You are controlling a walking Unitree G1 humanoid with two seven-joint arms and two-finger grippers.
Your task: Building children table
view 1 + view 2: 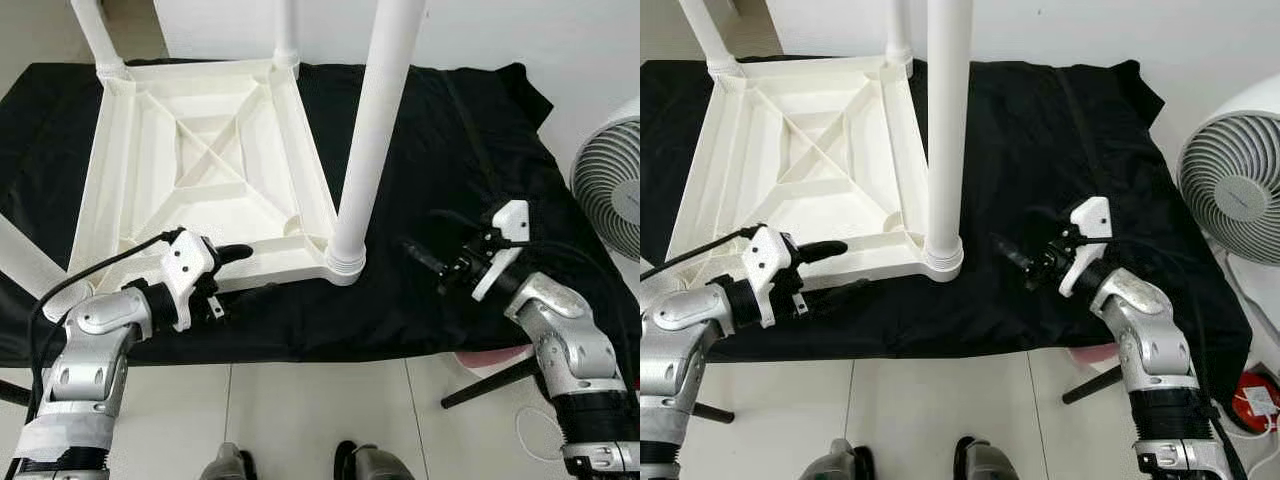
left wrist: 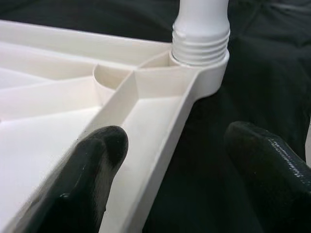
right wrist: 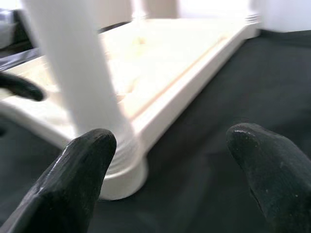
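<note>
- I see the white tabletop point(image 1: 210, 170) inverted on black cloth point(image 1: 450, 150), frame centre-left.
- My left gripper point(image 1: 243, 272) straddles its near rim, fingers spread, unclenched.
- My right gripper point(image 1: 422, 256), released, hovers over bare cloth beside the corner leg point(image 1: 375, 130).

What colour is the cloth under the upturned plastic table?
Black cloth, clearest in the left eye view.

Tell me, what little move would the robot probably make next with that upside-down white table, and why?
Probably the right gripper reaches forward and closes on the near leg. Its fingers are open and aimed at the leg, apart from it, while the left gripper straddles the tabletop's rim beside the socket. The threads still show, so the leg likely needs tightening.
</note>
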